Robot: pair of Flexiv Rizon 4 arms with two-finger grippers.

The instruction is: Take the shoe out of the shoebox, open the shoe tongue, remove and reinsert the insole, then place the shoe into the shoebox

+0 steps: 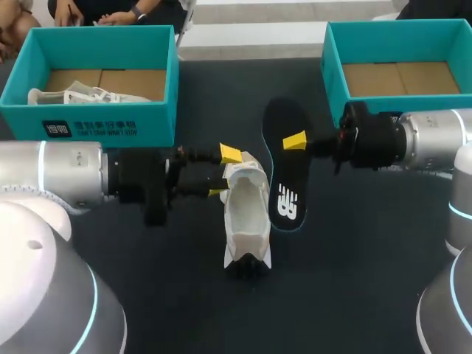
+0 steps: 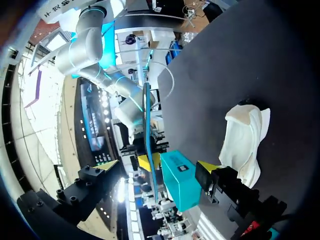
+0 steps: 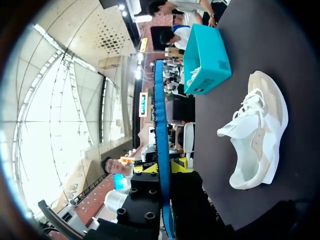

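One teal box [image 1: 110,122] holds a white shoe [image 1: 74,96]. Right gripper [image 1: 295,140] pinches the black insole [image 1: 284,184]; left gripper [image 1: 223,173] fingers spread wide beside the second shoe [image 1: 247,221].

Dark table [image 1: 162,295] bears white shoe [image 1: 245,214], left shoebox [image 1: 147,125], right shoebox [image 1: 398,40].

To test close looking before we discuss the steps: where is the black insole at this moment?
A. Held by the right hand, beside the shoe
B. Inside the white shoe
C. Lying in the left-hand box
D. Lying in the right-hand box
A: the insole is out of the shoe, with the right hand closed on its edge, and neither box holds it.
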